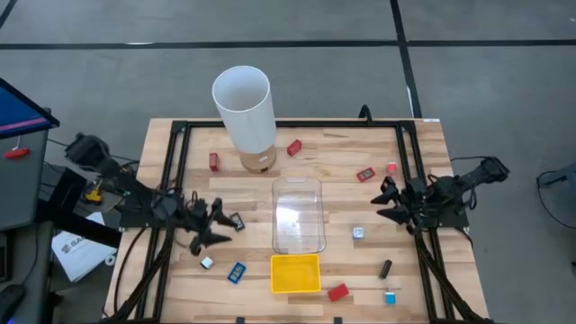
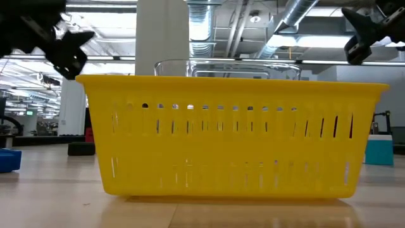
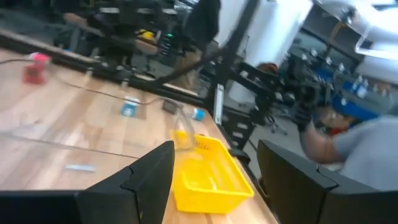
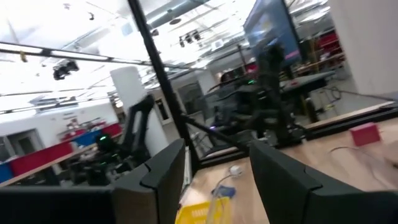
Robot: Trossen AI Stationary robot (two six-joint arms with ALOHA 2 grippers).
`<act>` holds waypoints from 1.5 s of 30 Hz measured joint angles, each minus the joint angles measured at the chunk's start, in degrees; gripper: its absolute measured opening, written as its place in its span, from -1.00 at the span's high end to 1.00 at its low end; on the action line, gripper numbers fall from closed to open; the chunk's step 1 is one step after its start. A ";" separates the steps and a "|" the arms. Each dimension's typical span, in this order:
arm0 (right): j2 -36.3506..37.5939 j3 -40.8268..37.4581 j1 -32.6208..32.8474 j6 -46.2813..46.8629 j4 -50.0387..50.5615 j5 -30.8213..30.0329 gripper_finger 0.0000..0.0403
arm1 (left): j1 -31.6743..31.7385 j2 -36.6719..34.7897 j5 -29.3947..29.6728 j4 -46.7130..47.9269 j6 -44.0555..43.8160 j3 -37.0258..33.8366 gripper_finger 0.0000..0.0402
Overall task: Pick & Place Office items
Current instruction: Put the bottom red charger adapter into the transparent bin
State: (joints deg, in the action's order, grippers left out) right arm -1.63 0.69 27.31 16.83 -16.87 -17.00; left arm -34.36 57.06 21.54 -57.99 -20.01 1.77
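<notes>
Office items lie scattered over the surface; nearest your left gripper (image 1: 219, 227) is the dark piece, with the white piece (image 1: 206, 263) and blue piece (image 1: 237, 272) toward the front edge. Its fingers are spread and empty. The right gripper (image 1: 389, 203) waits open by the right edge.

The wood table (image 1: 333, 162) carries a white cylinder (image 1: 243, 108) at upper centre, a clear bin (image 1: 298, 216) in the middle and a yellow tray (image 1: 295, 274) below it. Small office items (image 1: 365, 175) lie scattered around: red ones near the cylinder and lower right, blue ones at lower left.
</notes>
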 joint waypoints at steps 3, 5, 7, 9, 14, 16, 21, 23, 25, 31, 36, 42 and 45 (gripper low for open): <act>0.10 0.00 1.00 -2.56 -0.73 -3.91 0.13 | -2.91 8.63 4.70 -5.54 6.28 4.08 -0.13; 0.17 0.00 0.91 -4.12 -2.40 -4.69 0.13 | -2.25 13.65 6.79 -6.03 9.06 7.84 -0.13; 0.16 0.00 0.52 -4.96 -2.56 -4.74 0.13 | -0.23 18.20 8.34 -6.04 11.30 12.02 -0.13; 0.13 0.00 -0.01 -5.29 -2.47 -4.76 0.13 | 2.86 22.30 10.29 -5.92 14.55 16.05 -0.13; 0.13 0.00 -0.81 -5.28 -1.11 -4.74 0.13 | 9.35 28.38 26.38 -4.49 21.61 23.91 -0.13; 0.13 0.00 -0.62 -5.27 -1.02 -4.47 0.13 | 10.06 28.47 38.51 -1.54 24.19 25.72 -0.13; 0.13 0.00 1.07 -4.89 0.10 -4.03 0.13 | 6.81 23.27 68.30 8.06 27.79 27.02 -0.13; 0.13 0.00 2.08 -4.84 0.39 -4.02 0.13 | 4.24 19.54 68.14 7.56 28.20 26.62 -0.13; 0.13 0.00 2.91 -4.84 0.57 -4.02 0.13 | 1.63 15.97 68.52 7.32 26.78 26.64 -0.13; 0.13 -0.01 4.22 -4.89 0.80 -4.02 0.13 | -0.15 7.68 68.40 7.96 34.33 26.61 0.02; 0.13 -0.02 4.15 -4.89 0.75 -4.04 0.13 | 6.55 -1.76 68.50 7.71 46.97 27.15 0.18; 0.13 0.00 4.07 -4.86 0.73 -4.06 0.13 | 17.53 -13.05 68.58 7.67 57.66 29.20 0.18; 0.13 0.00 4.07 -4.86 0.68 -4.06 0.13 | 21.79 -15.96 68.70 7.68 61.09 29.34 0.08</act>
State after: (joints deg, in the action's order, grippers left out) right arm -1.50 0.69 31.38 11.97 -16.19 -21.06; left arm -12.58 41.10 90.24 -50.32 41.08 31.11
